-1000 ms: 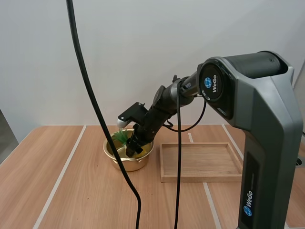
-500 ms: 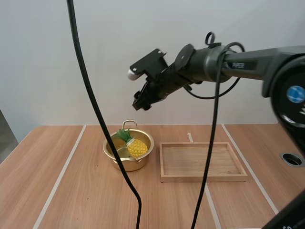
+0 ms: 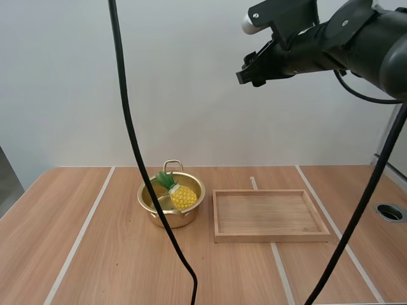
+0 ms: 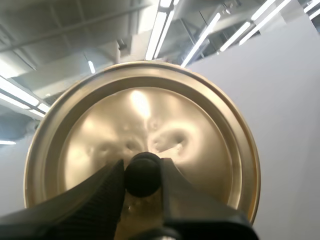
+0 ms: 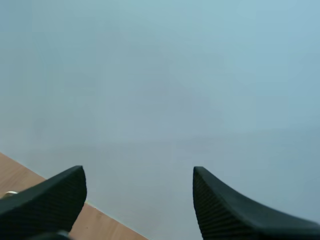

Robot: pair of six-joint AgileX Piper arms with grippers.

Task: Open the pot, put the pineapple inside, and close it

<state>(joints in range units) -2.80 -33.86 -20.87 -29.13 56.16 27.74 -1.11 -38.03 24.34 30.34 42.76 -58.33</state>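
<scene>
Higher now, the right gripper (image 3: 247, 71) hangs with fingers apart, empty; the left gripper (image 4: 142, 172) pinches the knob (image 4: 143, 176) of the lid (image 4: 150, 110). Seemingly the pot (image 3: 147, 203) hides part of the pineapple (image 3: 183, 196), on a wooden table (image 3: 82, 254).

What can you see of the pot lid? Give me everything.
The round gold-coloured metal lid is off the open gold metal pot and held up by the left tool. The tool's black fingers pinch the small round black knob at the lid's centre. The knob side faces the wrist camera. It is shiny, looks slightly dented around the knob, and has a raised stepped rim. Nothing else is seen touching it.
</scene>
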